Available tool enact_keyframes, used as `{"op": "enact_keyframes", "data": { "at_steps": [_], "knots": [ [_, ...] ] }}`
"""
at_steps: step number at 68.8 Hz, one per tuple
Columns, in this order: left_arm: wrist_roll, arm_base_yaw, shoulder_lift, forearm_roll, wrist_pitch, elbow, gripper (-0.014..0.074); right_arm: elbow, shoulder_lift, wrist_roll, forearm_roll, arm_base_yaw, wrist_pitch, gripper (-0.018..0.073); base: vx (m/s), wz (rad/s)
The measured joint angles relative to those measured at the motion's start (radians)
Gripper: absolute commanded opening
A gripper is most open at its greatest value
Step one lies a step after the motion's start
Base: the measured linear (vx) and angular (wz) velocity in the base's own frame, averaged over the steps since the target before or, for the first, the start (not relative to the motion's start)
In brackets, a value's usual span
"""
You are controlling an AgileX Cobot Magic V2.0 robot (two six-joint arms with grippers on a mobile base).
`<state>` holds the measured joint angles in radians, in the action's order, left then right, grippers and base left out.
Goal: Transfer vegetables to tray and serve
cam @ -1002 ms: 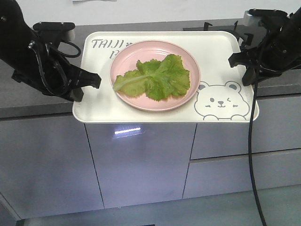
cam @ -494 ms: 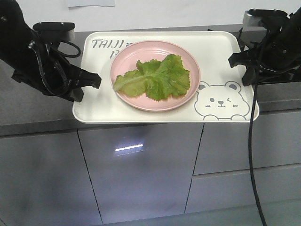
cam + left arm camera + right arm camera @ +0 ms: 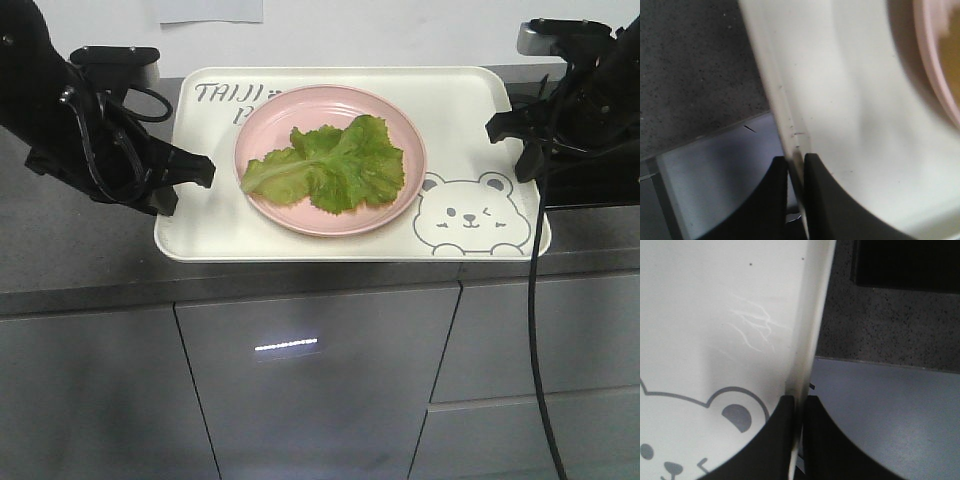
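Note:
The vegetables [image 3: 330,165], ruffled green lettuce leaves, lie on a round pink plate [image 3: 262,120]. That plate rests on the cream tray [image 3: 460,120] with the bear face and grey lettering. My left gripper [image 3: 195,170] is shut on the tray's left rim, which sits pinched between its black fingers [image 3: 796,157]. On the opposite side my right gripper [image 3: 500,128] is shut on the right rim beside the bear's ear [image 3: 800,399]. The tray hangs level between the two arms, over the counter's front edge.
A dark speckled counter [image 3: 80,250] runs under and behind the tray, with grey cabinet fronts [image 3: 300,400] below. A white wall with a sheet of paper [image 3: 210,10] stands behind. A black cable [image 3: 530,330] hangs from the right arm.
Counter and cabinet fronts have slid down and to the right in the front view, while arms, tray and lettuce keep their places in the picture. Both grips are unchanged.

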<state>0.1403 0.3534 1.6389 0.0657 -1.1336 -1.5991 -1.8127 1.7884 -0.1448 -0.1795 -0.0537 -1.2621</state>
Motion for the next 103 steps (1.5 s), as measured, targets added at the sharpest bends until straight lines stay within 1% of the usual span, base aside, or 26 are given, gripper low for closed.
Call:
{"op": "enact_keyframes", "data": {
  "at_steps": [57,103],
  "knots": [
    [0.0,0.0,0.0,0.0,0.0,0.0,-0.0006,0.0,0.0,0.0,0.0,0.0,0.0,-0.0006,0.09,0.12],
    [0.0,0.0,0.0,0.0,0.0,0.0,-0.0006,0.0,0.0,0.0,0.0,0.0,0.0,-0.0006,0.05,0.05]
  ]
}}
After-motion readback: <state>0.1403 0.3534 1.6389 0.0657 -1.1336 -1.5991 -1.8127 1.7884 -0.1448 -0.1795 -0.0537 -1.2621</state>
